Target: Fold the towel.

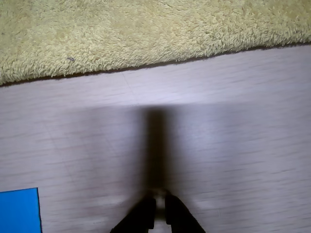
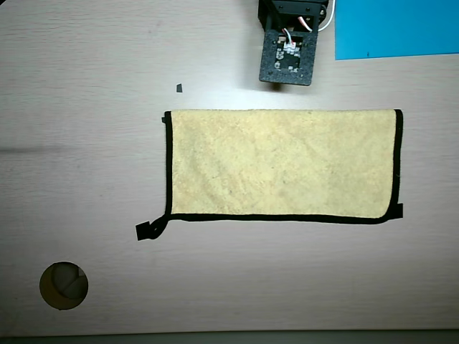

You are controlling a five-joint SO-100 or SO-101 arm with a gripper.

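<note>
The towel (image 2: 281, 163) lies flat on the pale wooden table (image 2: 86, 143) as a wide rectangle, black trim on its left, right and near edges in the overhead view, with the arm (image 2: 288, 50) just beyond its far edge and apart from it. In the wrist view the gripper (image 1: 159, 201) hangs over bare table, its two dark fingers (image 1: 143, 216) seemingly almost together and holding nothing, though blur makes this uncertain; a blue sheet (image 1: 19, 211) shows at the lower left corner

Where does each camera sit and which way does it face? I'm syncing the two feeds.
Wrist view: rides low on the arm, facing the table and towel edge; the dark hand tips show at the bottom.
Overhead view: fixed above, looking straight down on the towel; the arm enters from the top.
Shared: towel, table, blue sheet.
</note>
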